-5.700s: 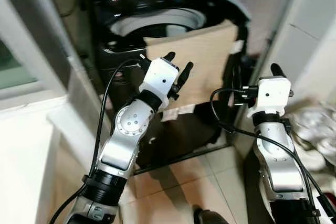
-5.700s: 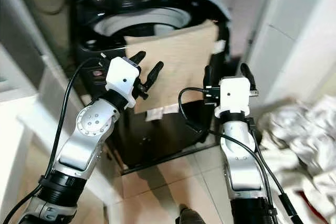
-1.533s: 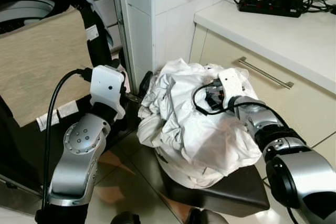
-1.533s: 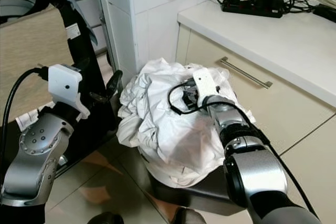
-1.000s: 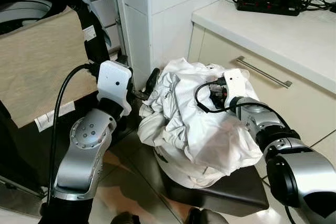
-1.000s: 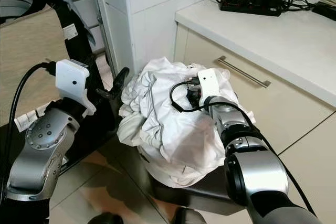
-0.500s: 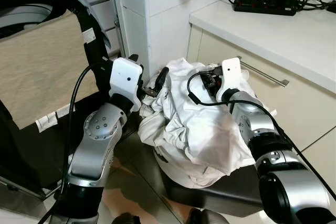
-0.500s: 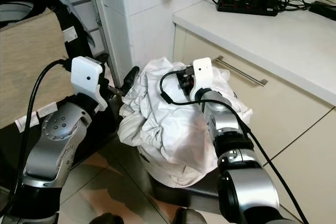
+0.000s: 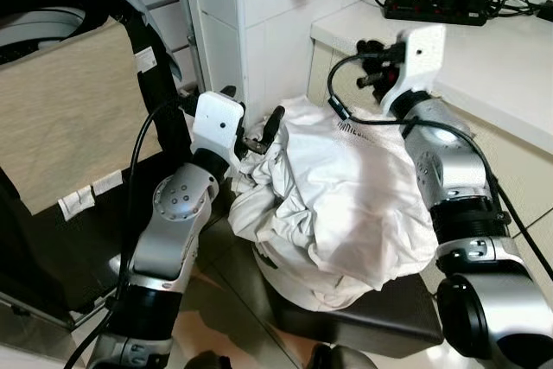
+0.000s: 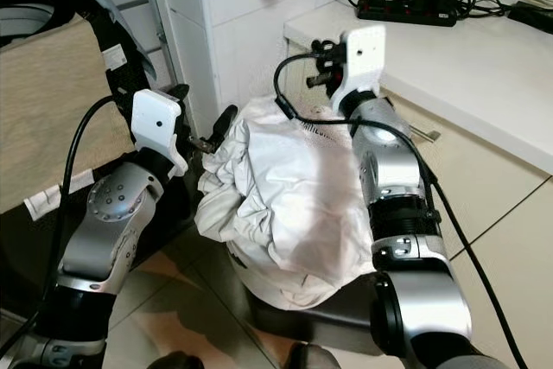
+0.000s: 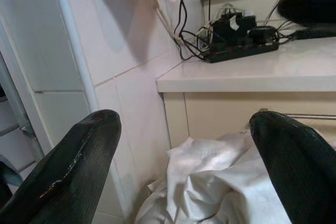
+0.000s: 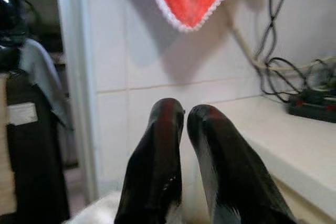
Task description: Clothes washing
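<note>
Basically early — laundry [image 9: 346,205] unloaded on stool [image 9: 363,321]; washer [image 9: 52,23] at 10 o'clock. Left gripper [image 9: 263,131] spread, right gripper [image 12: 181,116] pinched together — on cloth, can't tell.

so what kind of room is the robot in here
Most likely a home laundry or utility corner: a top-loading washing machine stands on the left, a heap of white laundry sits on a dark stool, and beside it runs a cream counter against tiled wall.
</note>
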{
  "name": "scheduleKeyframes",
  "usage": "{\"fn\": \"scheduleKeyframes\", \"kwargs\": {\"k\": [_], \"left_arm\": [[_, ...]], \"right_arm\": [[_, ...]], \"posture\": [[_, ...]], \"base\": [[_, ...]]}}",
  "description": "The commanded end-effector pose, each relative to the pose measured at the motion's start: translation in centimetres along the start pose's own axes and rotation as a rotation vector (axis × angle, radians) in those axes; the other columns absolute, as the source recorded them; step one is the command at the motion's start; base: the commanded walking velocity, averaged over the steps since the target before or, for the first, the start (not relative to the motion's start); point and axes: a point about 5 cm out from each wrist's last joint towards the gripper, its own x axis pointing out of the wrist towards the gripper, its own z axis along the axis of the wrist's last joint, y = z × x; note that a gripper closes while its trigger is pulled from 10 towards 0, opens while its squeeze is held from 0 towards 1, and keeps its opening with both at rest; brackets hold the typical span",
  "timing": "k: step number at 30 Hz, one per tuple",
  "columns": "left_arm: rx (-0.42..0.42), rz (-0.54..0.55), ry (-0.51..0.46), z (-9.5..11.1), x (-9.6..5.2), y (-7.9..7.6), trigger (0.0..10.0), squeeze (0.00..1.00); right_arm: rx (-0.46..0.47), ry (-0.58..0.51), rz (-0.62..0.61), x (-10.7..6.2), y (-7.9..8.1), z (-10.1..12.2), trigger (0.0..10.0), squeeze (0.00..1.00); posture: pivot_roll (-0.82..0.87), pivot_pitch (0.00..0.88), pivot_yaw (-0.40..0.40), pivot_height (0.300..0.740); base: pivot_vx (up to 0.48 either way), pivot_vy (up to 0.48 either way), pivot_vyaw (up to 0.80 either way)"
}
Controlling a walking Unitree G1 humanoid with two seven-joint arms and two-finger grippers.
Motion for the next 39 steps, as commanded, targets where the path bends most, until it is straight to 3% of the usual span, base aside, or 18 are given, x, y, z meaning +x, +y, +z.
{"fn": "scheduleKeyframes", "kwargs": {"k": [1, 6, 7, 10, 12, 14, 15, 17, 21, 22, 23, 25, 28, 31, 32, 33, 35, 39], "left_arm": [[0.021, 0.005, -0.015, 0.3, 0.4, 0.1, 10.0, 0.0], [0.039, 0.041, -0.002, 0.0, 0.3, 0.6, 10.0, 0.0], [0.041, 0.04, 0.012, -0.3, 0.3, 0.9, 10.0, 0.0], [0.056, 0.009, 0.021, -0.6, 0.5, 1.1, 10.0, 0.0], [0.061, -0.007, 0.021, -0.6, 0.7, 1.5, 10.0, 0.0], [0.061, -0.035, 0.029, -0.8, 1.5, 2.5, 10.0, 0.0], [0.061, -0.035, 0.029, -0.8, 1.5, 2.5, 10.0, 0.0], [0.097, -0.083, 0.072, -1.5, 3.4, 3.3, 10.0, 0.0], [0.145, -0.12, 0.151, -2.0, 5.8, 3.7, 10.0, 0.0], [0.145, -0.12, 0.151, -2.0, 5.8, 3.7, 10.0, 0.0], [0.16, -0.142, 0.201, -2.2, 7.1, 3.4, 10.0, 0.0], [0.18, -0.149, 0.228, -2.0, 8.0, 2.9, 10.0, 0.0], [0.172, -0.172, 0.251, -1.6, 9.0, 1.8, 10.0, 0.0], [0.181, -0.186, 0.262, -1.5, 9.5, 1.1, 10.0, 0.0], [0.193, -0.191, 0.272, -1.4, 9.7, 0.9, 10.0, 0.0], [0.214, -0.195, 0.287, -1.4, 9.8, 0.7, 10.0, 0.0], [0.254, -0.17, 0.298, -0.2, 10.6, 1.2, 10.0, 0.0], [0.228, -0.13, 0.254, 2.0, 11.4, 2.7, 10.0, 0.0]], "right_arm": [[-0.033, 0.059, -0.03, -0.9, -0.2, -1.1, 10.0, 0.0], [-0.042, 0.048, -0.008, -2.9, 0.5, -1.2, 10.0, 0.0], [-0.045, -0.006, -0.011, -4.6, -0.6, 0.0, 10.0, 1.0], [-0.06, -0.034, -0.028, -6.5, -2.4, 1.0, 10.0, 1.0], [-0.068, -0.03, -0.041, -7.4, -3.2, 0.9, 10.0, 1.0], [-0.102, 0.007, -0.068, -9.7, -4.5, 0.1, 10.0, 1.0], [-0.102, 0.007, -0.068, -9.7, -4.5, 0.1, 10.0, 1.0], [-0.118, 0.065, -0.12, -13.1, -4.8, -1.1, 10.0, 1.0], [-0.121, 0.121, -0.187, -17.2, -3.9, -2.4, 10.0, 1.0], [-0.121, 0.121, -0.187, -17.2, -3.9, -2.4, 10.0, 1.0], [-0.128, 0.144, -0.222, -19.3, -2.8, -2.8, 10.0, 1.0], [-0.116, 0.167, -0.25, -21.0, -1.7, -3.0, 10.0, 1.0], [-0.126, 0.208, -0.28, -23.0, 0.0, -3.2, 10.0, 1.0], [-0.15, 0.224, -0.293, -23.7, 0.8, -3.0, 10.0, 1.0], [-0.151, 0.227, -0.298, -24.1, 1.1, -2.9, 10.0, 0.93], [-0.145, 0.233, -0.307, -24.4, 1.4, -2.8, 10.0, 0.0], [-0.127, 0.251, -0.327, -25.2, 2.2, -2.5, 10.0, 0.0], [-0.127, 0.267, -0.347, -25.9, 2.5, -2.4, 10.0, 0.0]], "posture": [[-0.12, 0.0, 0.008, 0.731], [-0.12, 0.0, 0.013, 0.731], [-0.14, 0.0, 0.032, 0.731], [-0.16, 0.0, 0.044, 0.731], [-0.19, 0.0, 0.061, 0.731], [-0.22, 0.0, 0.078, 0.731], [-0.22, 0.0, 0.078, 0.731], [-0.29, 0.0, 0.124, 0.731], [-0.38, 0.0, 0.191, 0.731], [-0.38, 0.0, 0.191, 0.731], [-0.43, 0.022, 0.225, 0.731], [-0.46, 0.047, 0.244, 0.731], [-0.52, 0.104, 0.284, 0.731], [-0.54, 0.129, 0.298, 0.731], [-0.55, 0.153, 0.31, 0.731], [-0.56, 0.163, 0.316, 0.731], [-0.58, 0.182, 0.331, 0.731], [-0.58, 0.183, 0.337, 0.731]], "base": [[0.0, 0.0, 0.0], [0.0, 0.0, 0.0], [0.0, 0.0, 0.0], [0.0, 0.0, 0.0], [0.0, 0.0, 0.0], [0.0, 0.0, 0.0], [0.0, 0.0, 0.0], [0.0, 0.0, 0.0], [0.0, 0.0, 0.0], [0.0, 0.0, 0.0], [0.0, 0.0, 0.0], [0.0, 0.0, 0.0], [0.0, 0.0, 0.0], [0.0, 0.0, 0.0], [0.0, 0.0, 0.0], [0.0, 0.0, 0.0], [0.0, 0.0, 0.0], [0.0, 0.0, 0.0]]}}
